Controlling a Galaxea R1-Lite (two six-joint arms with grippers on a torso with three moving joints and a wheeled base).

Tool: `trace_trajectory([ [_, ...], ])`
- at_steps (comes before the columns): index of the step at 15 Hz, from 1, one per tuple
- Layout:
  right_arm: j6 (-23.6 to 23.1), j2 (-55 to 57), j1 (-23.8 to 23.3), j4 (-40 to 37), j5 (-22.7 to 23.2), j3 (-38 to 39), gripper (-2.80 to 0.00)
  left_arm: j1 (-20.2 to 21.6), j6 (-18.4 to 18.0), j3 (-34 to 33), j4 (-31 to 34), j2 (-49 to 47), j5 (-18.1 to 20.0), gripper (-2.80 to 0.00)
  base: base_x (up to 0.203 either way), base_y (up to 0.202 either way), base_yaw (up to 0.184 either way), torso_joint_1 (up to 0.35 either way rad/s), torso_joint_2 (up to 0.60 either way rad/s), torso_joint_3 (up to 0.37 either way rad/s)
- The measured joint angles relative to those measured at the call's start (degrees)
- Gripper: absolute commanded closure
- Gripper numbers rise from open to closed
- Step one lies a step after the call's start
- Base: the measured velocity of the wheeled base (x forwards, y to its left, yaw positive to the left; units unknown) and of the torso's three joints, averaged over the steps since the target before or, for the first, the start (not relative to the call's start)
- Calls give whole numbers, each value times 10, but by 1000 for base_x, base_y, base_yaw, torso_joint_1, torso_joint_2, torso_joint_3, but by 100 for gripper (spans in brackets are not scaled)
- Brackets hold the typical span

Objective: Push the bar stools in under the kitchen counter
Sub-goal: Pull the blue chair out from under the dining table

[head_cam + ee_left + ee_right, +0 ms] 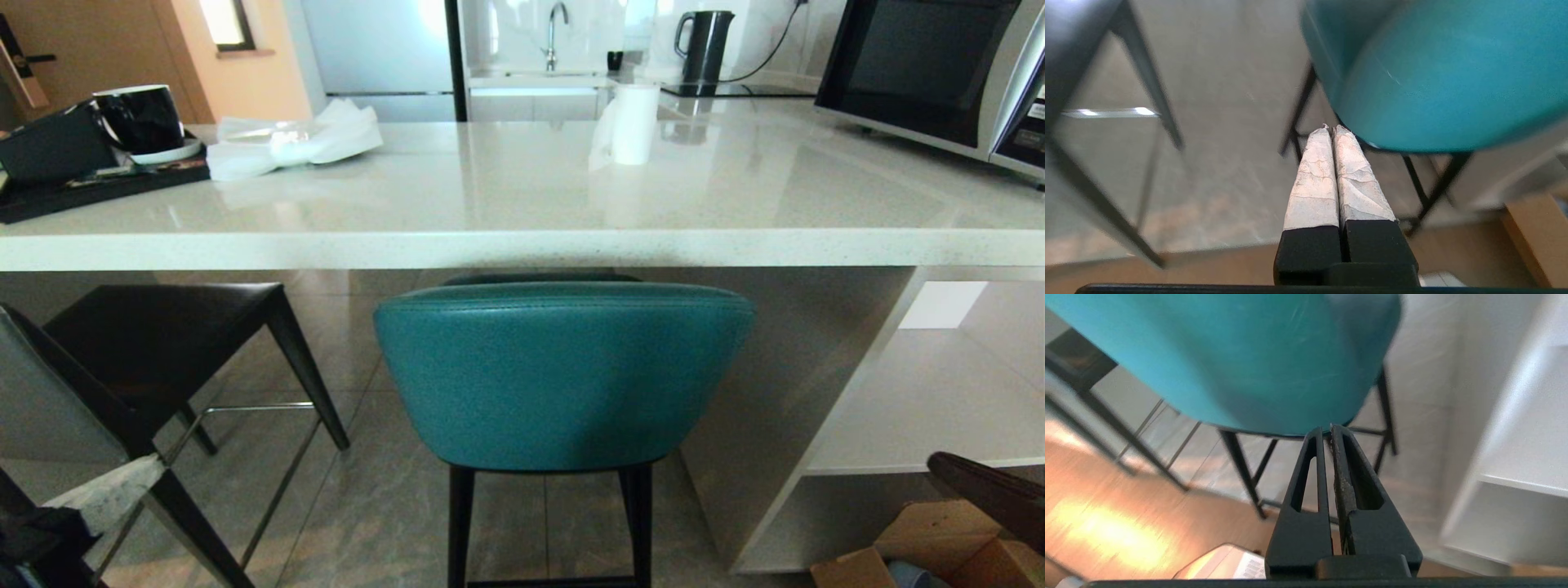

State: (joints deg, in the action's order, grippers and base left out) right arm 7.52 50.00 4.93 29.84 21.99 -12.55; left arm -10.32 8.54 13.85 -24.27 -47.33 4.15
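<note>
The teal stool (563, 376) stands straight in front of me, its rounded back facing me and its top edge just below the front lip of the kitchen counter (522, 249). Its seat reaches in under the thick white surface, while its thin black legs stand on the grey tiled floor. The grey stool (122, 367) stands beside the teal stool, on my left, turned at an angle. Its dark seat lies partly below the slab's edge and its back sits nearest to me. A chrome footrest (253, 408) runs between its dark legs.

My left hand (1331, 130) hangs low to the left of the teal stool, its two taped fingers (1314, 179) pressed together and holding nothing. The tips sit clear of the curved shell of the teal stool. My right hand (1325, 430) is likewise low to the right of the same stool, its black fingers (1306, 486) together and empty, tips in front of the white shelves.

On the surface beyond the teal stool stand a white roll (633, 122) and, further to my right, a microwave (939, 73). To my left of the teal stool lie a crumpled white bag (294, 143) and a black mug (143, 118) on a dark tray (98, 188). White shelf cubbies (922, 408) open to the right of the teal stool, with a cardboard box (939, 547) on the floor below them.
</note>
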Motion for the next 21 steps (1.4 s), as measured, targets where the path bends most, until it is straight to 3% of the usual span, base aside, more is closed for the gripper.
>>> trace_trajectory([
  [5,0,243,50,249,-10,32,0,-22,13,-29,-191,-170,12,0,0,0,0,0,0,0],
  [8,2,394,73,444,-47,64,0,-22,7,-47,-346,-258,62,0,0,0,0,0,0,0],
  [10,11,460,83,547,-73,69,0,-21,5,-34,-384,-304,75,0,0,0,0,0,0,0],
  [14,18,501,86,573,-84,32,0,-17,-41,-15,-418,-387,73,0,0,0,0,0,0,0],
  [19,18,531,82,573,-87,-29,0,-21,-64,-5,-558,-501,65,0,0,0,0,0,0,0],
  [21,18,546,72,573,-86,-52,0,-35,-66,6,-611,-555,38,0,0,0,0,0,0,0],
])
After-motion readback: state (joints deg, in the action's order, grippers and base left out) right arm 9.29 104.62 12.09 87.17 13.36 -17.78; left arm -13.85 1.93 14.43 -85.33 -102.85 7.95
